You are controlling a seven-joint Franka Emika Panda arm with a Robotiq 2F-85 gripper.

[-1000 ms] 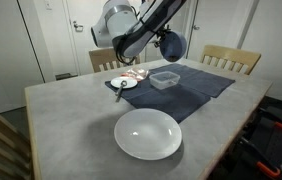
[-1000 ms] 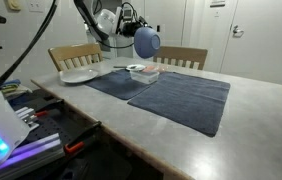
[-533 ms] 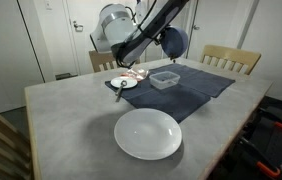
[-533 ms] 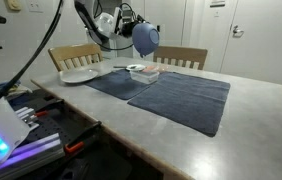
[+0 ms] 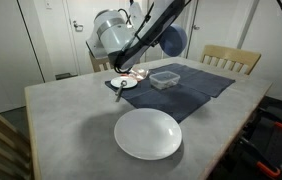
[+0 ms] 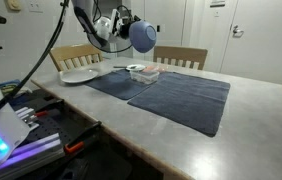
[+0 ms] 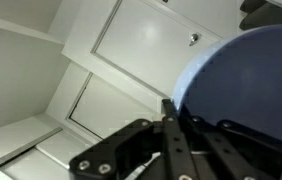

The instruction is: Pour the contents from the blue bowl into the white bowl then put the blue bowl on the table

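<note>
My gripper (image 5: 163,42) is shut on the rim of the blue bowl (image 5: 174,40) and holds it tilted, high above the back of the table (image 5: 61,120). In both exterior views the bowl (image 6: 144,37) hangs over the dark blue cloth (image 6: 171,95), near a pale translucent container (image 5: 164,78). The white bowl (image 5: 148,133) sits low on the bare stone top, well apart from the gripper; it also shows in an exterior view (image 6: 78,75). In the wrist view the blue bowl (image 7: 251,80) fills the right side, with a finger (image 7: 171,125) on its edge. The bowl's contents are hidden.
A small plate with a spoon-like utensil (image 5: 124,83) lies on the cloth's edge beside the container (image 6: 146,71). Wooden chairs (image 5: 231,58) stand behind the table, one more at the near corner (image 5: 1,140). Equipment lies below the table edge (image 6: 41,115).
The gripper has lifted the blue bowl a little higher and carried it slightly away from the container, toward the white bowl's side. Nothing on the table has moved.
</note>
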